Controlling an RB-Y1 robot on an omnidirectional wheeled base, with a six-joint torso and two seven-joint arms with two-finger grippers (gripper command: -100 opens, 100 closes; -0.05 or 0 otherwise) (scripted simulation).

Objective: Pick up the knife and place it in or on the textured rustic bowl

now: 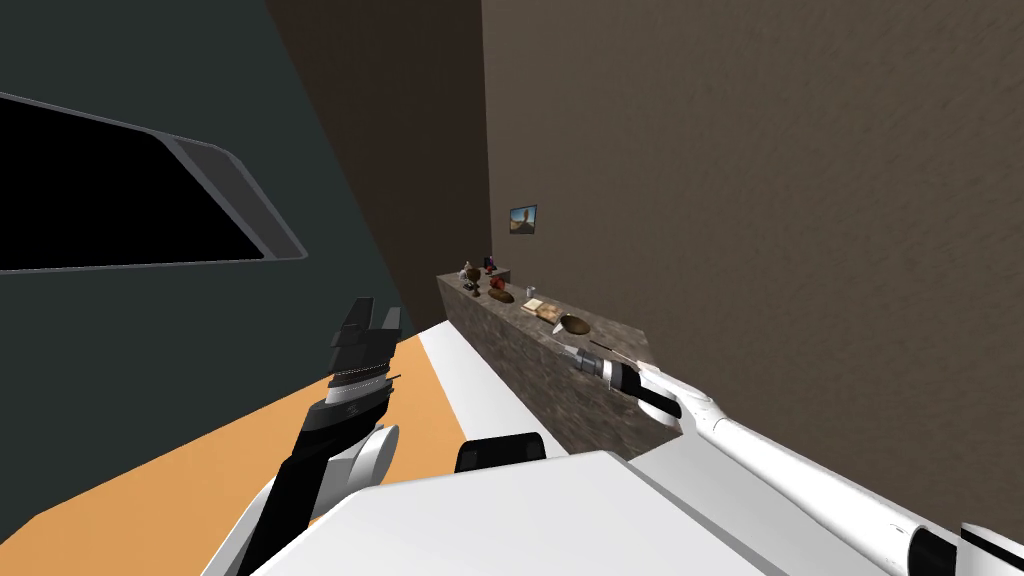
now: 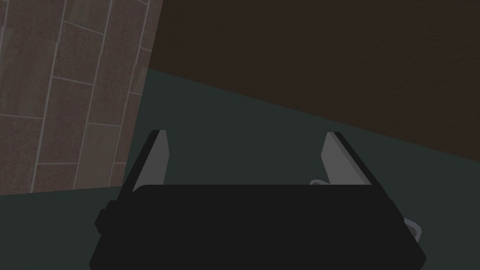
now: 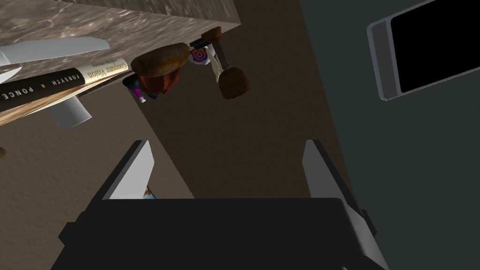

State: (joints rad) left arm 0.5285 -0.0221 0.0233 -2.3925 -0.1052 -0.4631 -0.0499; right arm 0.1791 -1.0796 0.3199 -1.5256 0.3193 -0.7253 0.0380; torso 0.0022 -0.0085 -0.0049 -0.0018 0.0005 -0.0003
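On the stone counter [image 1: 510,330] along the brown wall, a brown rough bowl [image 1: 575,323] sits near the close end. A thin knife [image 1: 612,350] lies just beside it. My right gripper [image 1: 563,347] reaches over the counter's front edge close to both. In the right wrist view that gripper [image 3: 227,164] is open and empty, with the knife's light grey blade [image 3: 51,49] off to one side, beyond the fingertips. My left gripper [image 1: 370,318] is raised over the floor away from the counter, and in its own view it [image 2: 243,154] is open and empty.
Past the bowl stand a book [image 3: 61,79] with a dark spine, a white cup [image 3: 70,115], a brown and red object [image 3: 159,63], a goblet [image 3: 229,79] and small figures [image 1: 478,270]. A dark wall with a black window [image 1: 110,200] stands to the left, above orange floor [image 1: 200,460].
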